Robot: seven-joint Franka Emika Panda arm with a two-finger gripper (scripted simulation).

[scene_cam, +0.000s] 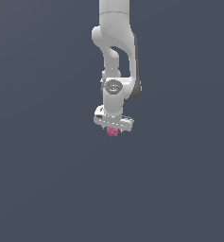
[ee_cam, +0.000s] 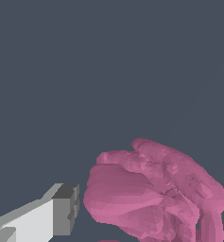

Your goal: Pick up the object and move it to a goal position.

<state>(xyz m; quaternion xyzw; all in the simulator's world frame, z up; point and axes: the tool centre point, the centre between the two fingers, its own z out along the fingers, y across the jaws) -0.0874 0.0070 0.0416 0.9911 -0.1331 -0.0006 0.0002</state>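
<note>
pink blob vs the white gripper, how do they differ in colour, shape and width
Colour: the pink blob is magenta, while the gripper is white with grey finger pads.
Shape: the blob is lumpy and irregular; the gripper has flat, straight-edged parts.
Width: in the exterior view the blob is clearly narrower than the gripper above it.
Both sit at the arm's lower end, the blob between the fingers.

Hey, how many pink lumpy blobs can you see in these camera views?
1. The pink blob sits just under the white gripper, between its fingers; the wrist view shows the same one close up. No others show.
</note>
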